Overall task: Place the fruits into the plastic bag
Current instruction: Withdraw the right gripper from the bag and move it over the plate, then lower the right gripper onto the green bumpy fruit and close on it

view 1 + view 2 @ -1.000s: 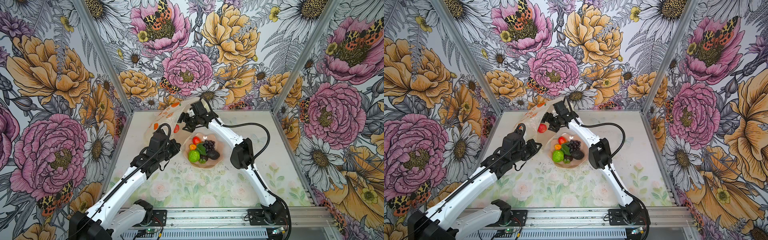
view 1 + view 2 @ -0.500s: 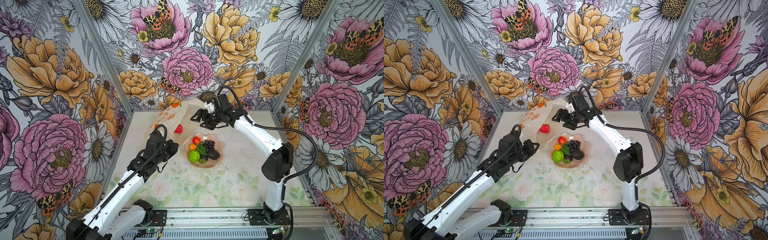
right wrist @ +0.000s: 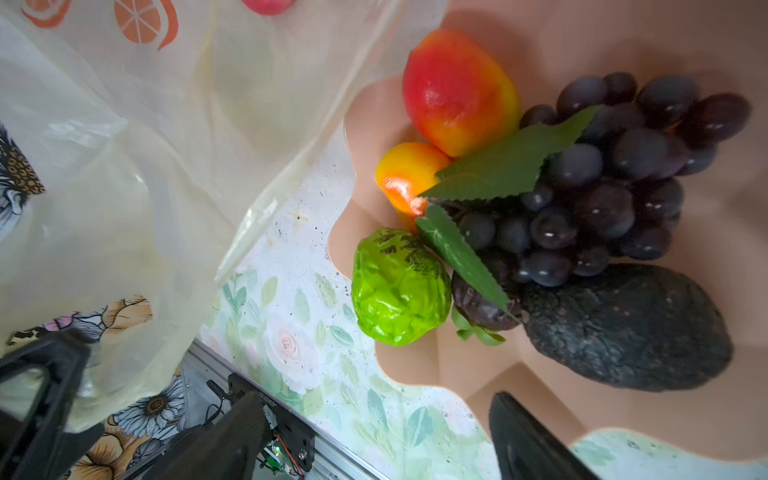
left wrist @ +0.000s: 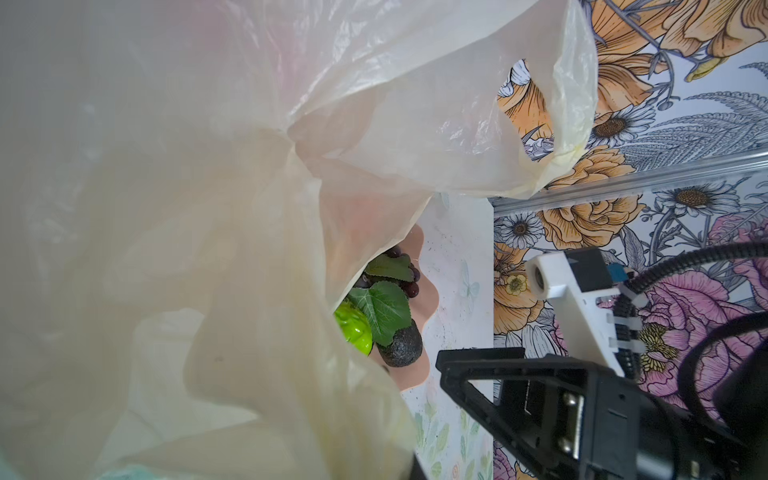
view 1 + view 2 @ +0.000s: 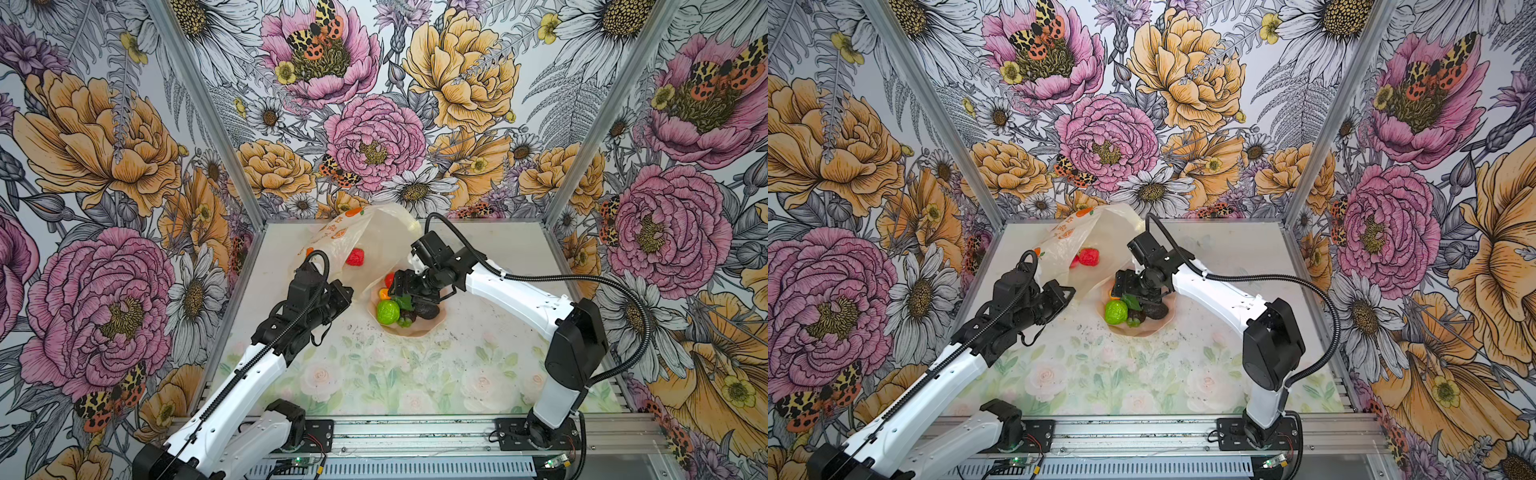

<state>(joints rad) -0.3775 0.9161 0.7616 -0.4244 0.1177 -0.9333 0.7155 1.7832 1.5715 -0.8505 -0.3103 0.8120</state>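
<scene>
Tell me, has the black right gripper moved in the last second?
Yes. The right gripper left the translucent pale-yellow plastic bag and came forward over the pink scalloped bowl, jaws open.

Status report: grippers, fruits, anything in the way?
Left gripper shut on plastic bag. Right gripper open over bowl. Red fruit bagged, other fruits in bowl. Nothing blocking.

One plastic bag (image 5: pixel 374 232) and one pink bowl (image 3: pixel 465 357). One red fruit (image 5: pixel 354 257) shows inside the bag. Six lie in the bowl: one red-yellow apple (image 3: pixel 457 91), one small orange fruit (image 3: pixel 409 174), one lime-green fruit (image 3: pixel 399 286), one bunch of grapes (image 3: pixel 602 187), one avocado (image 3: pixel 631 328) and one small dark purple fruit (image 3: pixel 478 303).
</scene>
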